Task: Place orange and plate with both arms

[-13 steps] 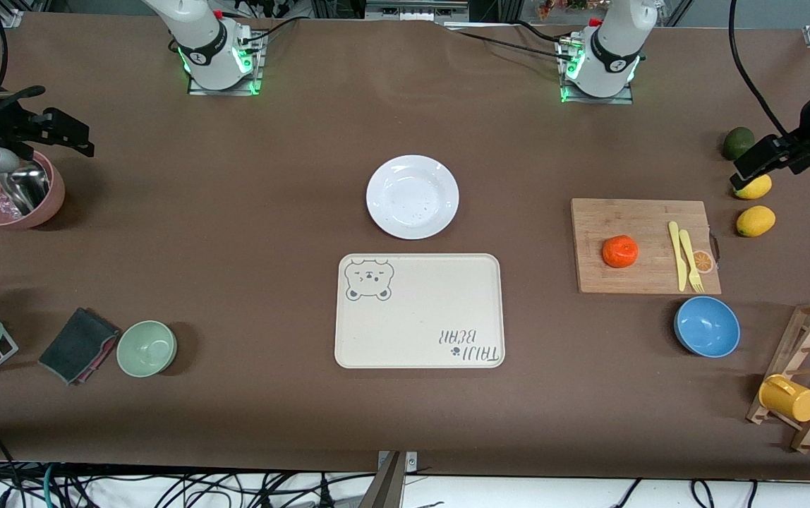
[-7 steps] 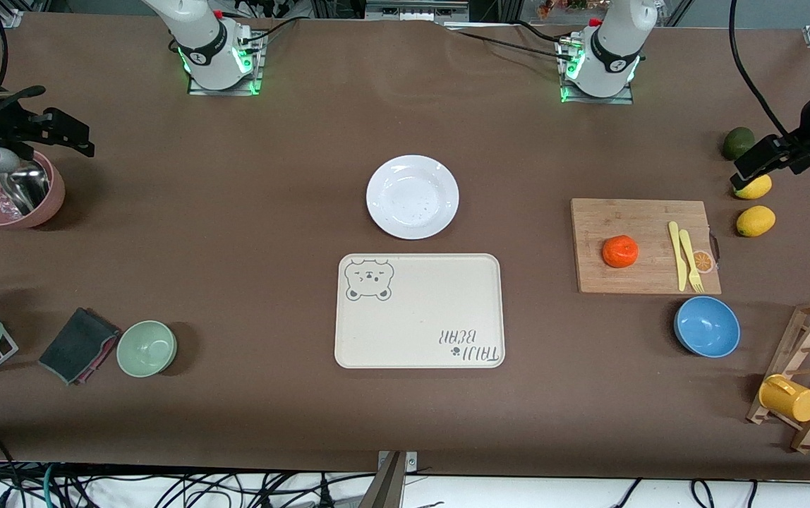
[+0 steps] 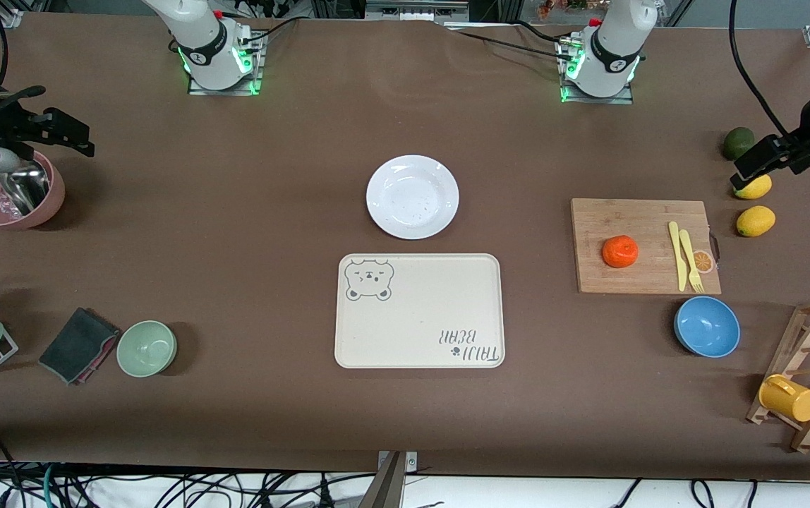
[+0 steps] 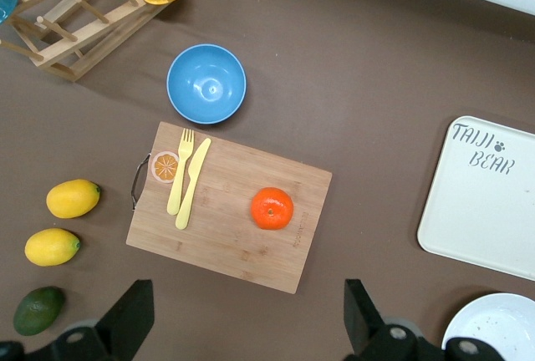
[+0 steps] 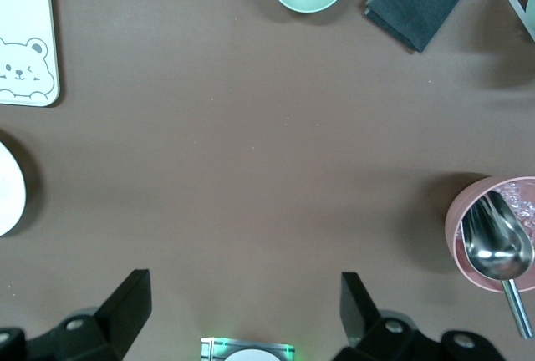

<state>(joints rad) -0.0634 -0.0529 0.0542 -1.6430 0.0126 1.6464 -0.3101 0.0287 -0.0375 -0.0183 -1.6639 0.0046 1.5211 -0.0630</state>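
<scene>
Plate (image 5: 8, 190) cut off in right wrist view, both grippers (image 4: 242, 327) (image 5: 242, 315) wide open, empty, fingertips in frame.

- A brown cloth-covered table (image 3: 236, 212) fills the front view, evenly lit.
- Tangled black cables (image 3: 165, 490) lie on the pale floor (image 3: 553, 494) below the table's near edge.

Brown table (image 3: 236, 233) carries plate (image 3: 412, 196), tray (image 3: 419, 310), cutting board (image 3: 643, 245), bowls, lemons, probably avocado (image 3: 736, 142).
</scene>
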